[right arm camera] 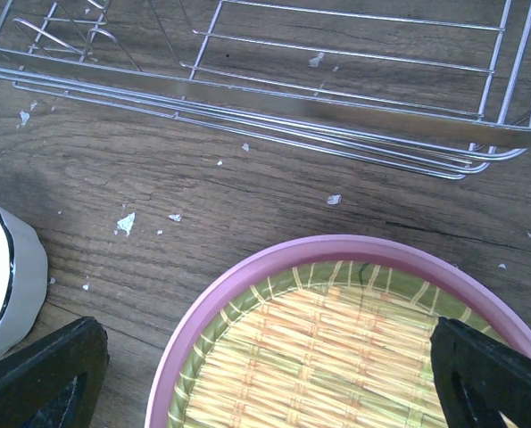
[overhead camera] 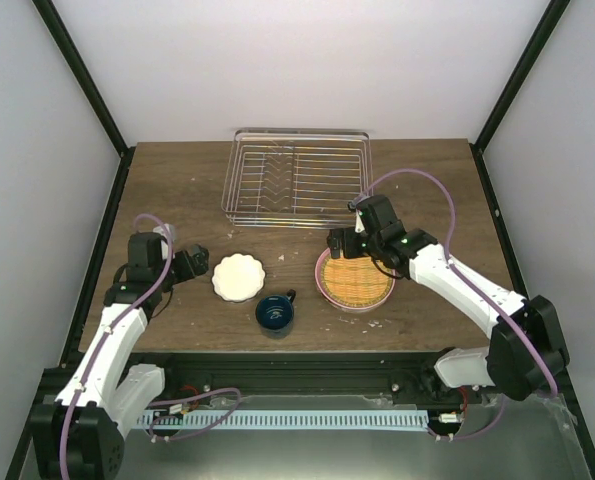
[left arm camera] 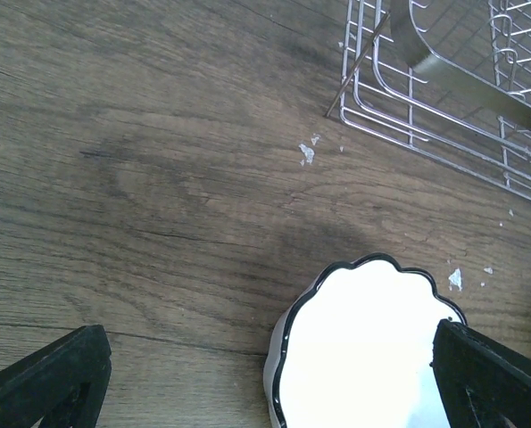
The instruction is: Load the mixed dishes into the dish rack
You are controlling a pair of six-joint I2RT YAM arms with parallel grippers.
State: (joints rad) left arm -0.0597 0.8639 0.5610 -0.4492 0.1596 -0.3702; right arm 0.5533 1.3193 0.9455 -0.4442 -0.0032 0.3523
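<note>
The silver wire dish rack (overhead camera: 297, 180) stands empty at the back middle of the table. A small white scalloped bowl (overhead camera: 239, 277) sits left of centre, with a dark blue mug (overhead camera: 275, 313) in front of it. A yellow-lime ribbed plate (overhead camera: 357, 278) lies inside a pink plate (overhead camera: 322, 283). No mint-green plate shows on its own. My left gripper (overhead camera: 197, 262) is open just left of the bowl (left arm camera: 363, 348). My right gripper (overhead camera: 339, 243) is open and empty over the far left rim of the pink plate (right arm camera: 203, 303), above the yellow-lime plate (right arm camera: 336, 366).
The rack's near corner shows in the left wrist view (left arm camera: 443, 89), and its front rail in the right wrist view (right arm camera: 274, 89). The bowl (right arm camera: 6, 267) sits at the left edge of that view. Pale flecks dot the brown wood table (overhead camera: 177, 190). Black frame posts flank the table.
</note>
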